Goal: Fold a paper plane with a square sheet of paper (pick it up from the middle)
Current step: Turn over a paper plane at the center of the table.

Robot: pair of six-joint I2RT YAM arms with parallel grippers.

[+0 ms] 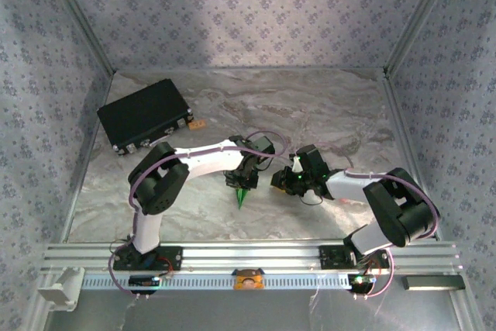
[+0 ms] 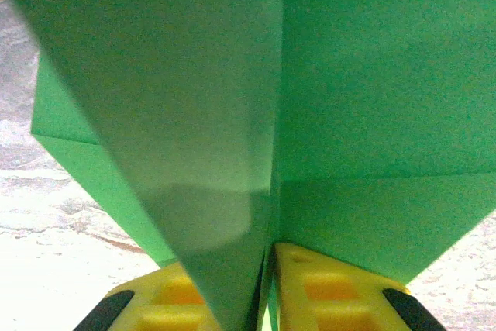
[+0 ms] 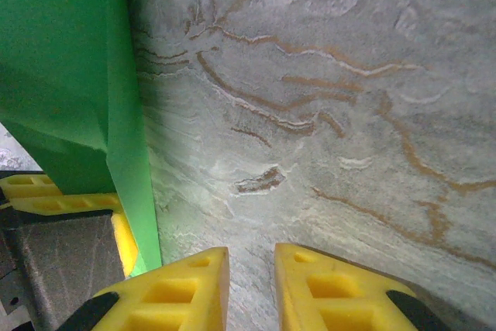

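Top view, green paper plane point(image 1: 244, 194) at centre, black case point(image 1: 145, 116) upper left on tabletop point(image 1: 325, 114), left wrist, left fingers point(image 2: 325, 292) pinching plane's fold, paper hiding most tabletop, right wrist, right fingers point(image 3: 333, 288) narrowly apart, empty, plane at left.

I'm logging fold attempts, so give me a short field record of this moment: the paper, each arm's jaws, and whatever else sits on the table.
paper: paper plane, green, centre crease, pointed tip toward the arm bases
left gripper: jaws closed on the plane's fold
right gripper: jaws slightly apart, empty, beside the plane
far left: black case, small orange block at its right end
surface: marbled table
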